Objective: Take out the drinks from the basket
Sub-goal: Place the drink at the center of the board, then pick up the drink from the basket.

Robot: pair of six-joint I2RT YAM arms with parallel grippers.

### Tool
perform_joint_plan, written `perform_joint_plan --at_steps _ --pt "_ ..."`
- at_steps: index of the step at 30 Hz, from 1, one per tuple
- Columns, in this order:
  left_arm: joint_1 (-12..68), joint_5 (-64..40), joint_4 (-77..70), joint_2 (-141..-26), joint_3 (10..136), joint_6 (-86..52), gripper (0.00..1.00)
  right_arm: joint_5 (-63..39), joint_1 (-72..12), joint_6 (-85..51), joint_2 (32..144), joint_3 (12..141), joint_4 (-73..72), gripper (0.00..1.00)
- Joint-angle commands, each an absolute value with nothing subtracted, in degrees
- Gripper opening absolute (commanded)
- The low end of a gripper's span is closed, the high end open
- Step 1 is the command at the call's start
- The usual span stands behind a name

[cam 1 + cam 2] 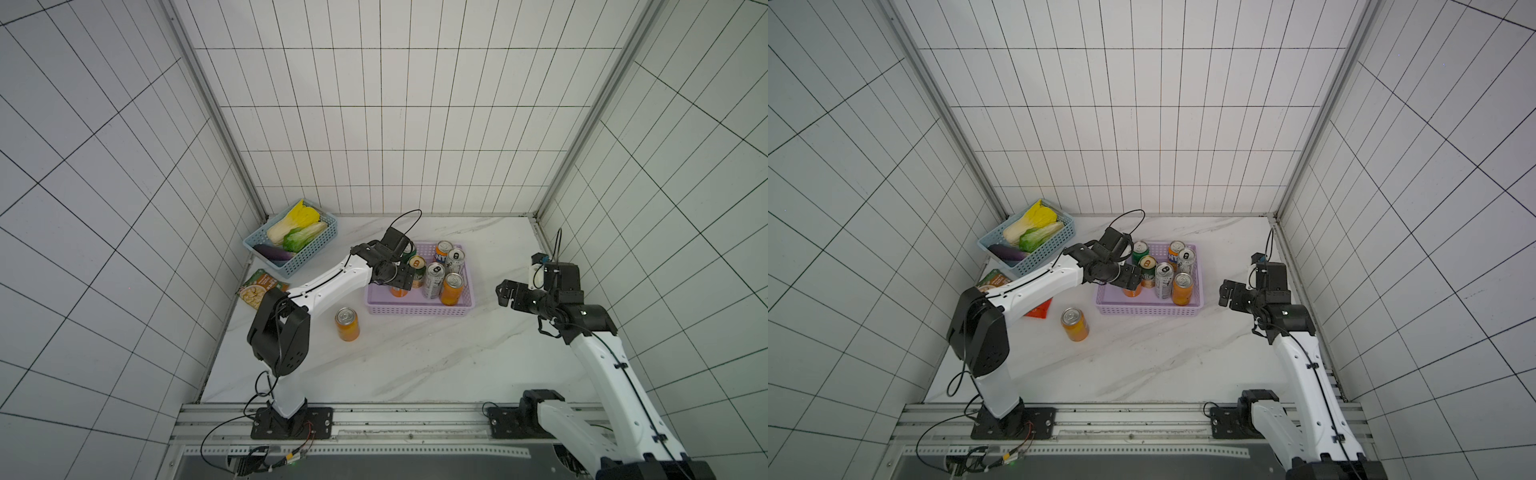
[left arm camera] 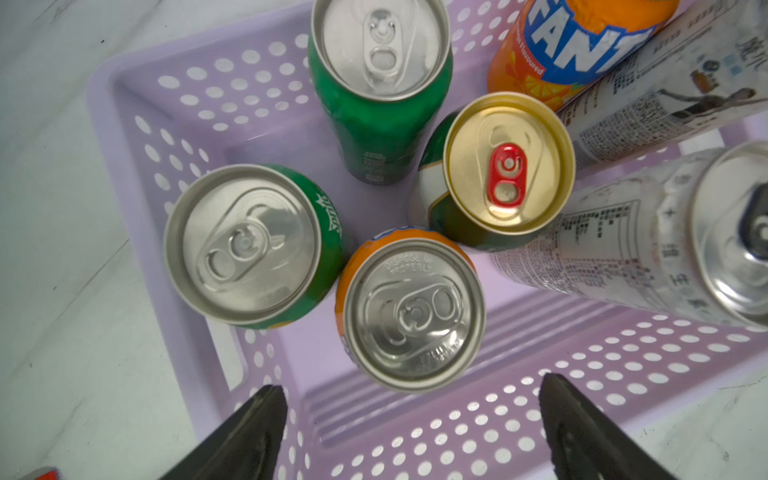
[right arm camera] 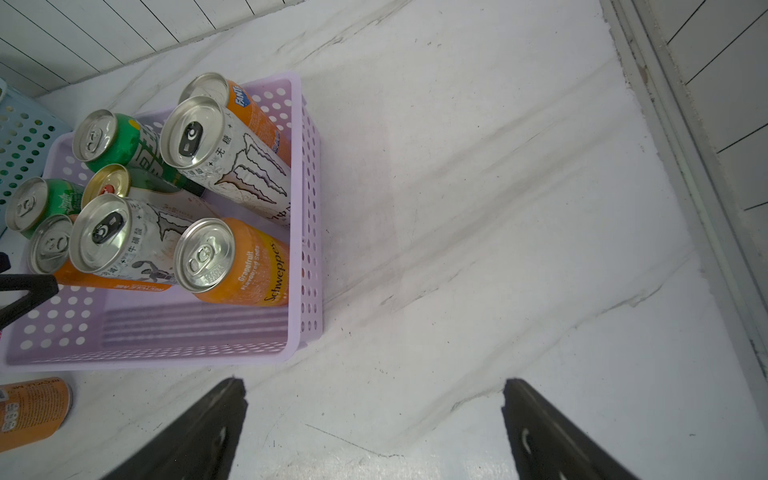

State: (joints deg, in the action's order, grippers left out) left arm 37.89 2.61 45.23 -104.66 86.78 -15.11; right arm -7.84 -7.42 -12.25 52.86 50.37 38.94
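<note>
The lilac basket (image 1: 419, 309) (image 1: 1148, 309) stands mid-table and holds several upright drinks: green, orange and slim silver-white cans. One orange can (image 1: 347, 324) (image 1: 1074, 324) stands alone on the table, left of the basket's front. My left gripper (image 1: 397, 277) (image 2: 410, 384) hovers open over the basket's left end. An orange can (image 2: 413, 311) sits just ahead of its fingertips (image 2: 270, 399); a green can (image 2: 245, 245) and a gold-topped can (image 2: 507, 162) stand close by. My right gripper (image 1: 505, 293) (image 3: 372, 382) is open and empty over bare table, right of the basket (image 3: 307, 232).
A light-blue basket (image 1: 307, 257) of vegetables sits at the back left. A snack packet (image 1: 259, 289) lies beside it, and a red packet (image 1: 1040, 311) peeks from under the left arm. Tiled walls close three sides; a metal rail runs along the front.
</note>
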Motion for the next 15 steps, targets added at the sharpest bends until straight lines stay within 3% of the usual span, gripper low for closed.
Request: perform_joint_plan --at_steps 1,15 --pt "38.23 2.17 45.04 -107.06 89.25 -14.24 0.92 -7.79 -6.92 -12.13 52.45 50.88 39.64 0.99" --pt "38.25 2.79 44.19 -112.92 93.08 -13.73 0.9 -7.45 -6.87 -11.95 52.62 51.33 39.8 0.99"
